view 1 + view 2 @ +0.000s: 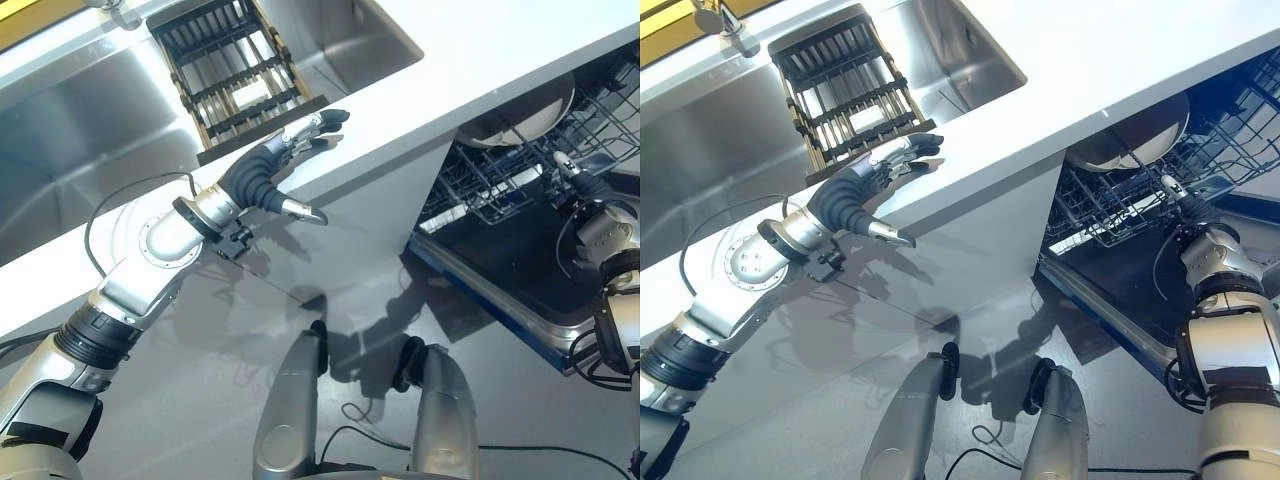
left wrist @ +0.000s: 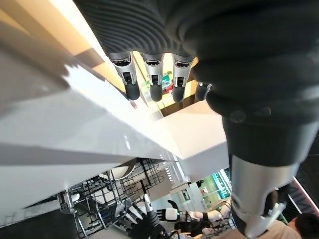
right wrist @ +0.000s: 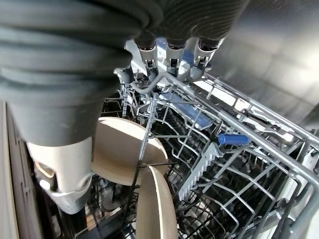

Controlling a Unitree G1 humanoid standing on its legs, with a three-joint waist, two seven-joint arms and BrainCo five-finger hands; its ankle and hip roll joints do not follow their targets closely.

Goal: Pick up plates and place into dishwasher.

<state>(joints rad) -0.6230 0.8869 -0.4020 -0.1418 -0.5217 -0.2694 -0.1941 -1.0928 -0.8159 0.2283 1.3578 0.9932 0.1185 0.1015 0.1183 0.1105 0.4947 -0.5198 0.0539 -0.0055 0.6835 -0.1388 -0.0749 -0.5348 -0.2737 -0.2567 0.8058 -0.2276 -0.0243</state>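
Two pale plates (image 3: 124, 149) stand on edge in the dishwasher's wire rack (image 3: 234, 169); from the head they show as a pale plate (image 1: 530, 110) under the counter's edge. My right hand (image 1: 578, 185) is at the rack's front rim, its fingers (image 3: 172, 52) fairly straight against the rim wire and holding nothing. My left hand (image 1: 265, 170) reaches up over the white counter's edge (image 1: 400, 120) and points right, past the dark dish rack (image 1: 235, 70) in the sink. It is open, with fingers (image 2: 154, 74) straight and empty.
The dishwasher's door (image 1: 500, 265) lies open, low at the right, with the rack pulled out over it. A steel sink (image 1: 80, 140) lies behind the counter, with a tap (image 1: 720, 25) at the far left. The grey cabinet front (image 1: 330, 250) is below the counter.
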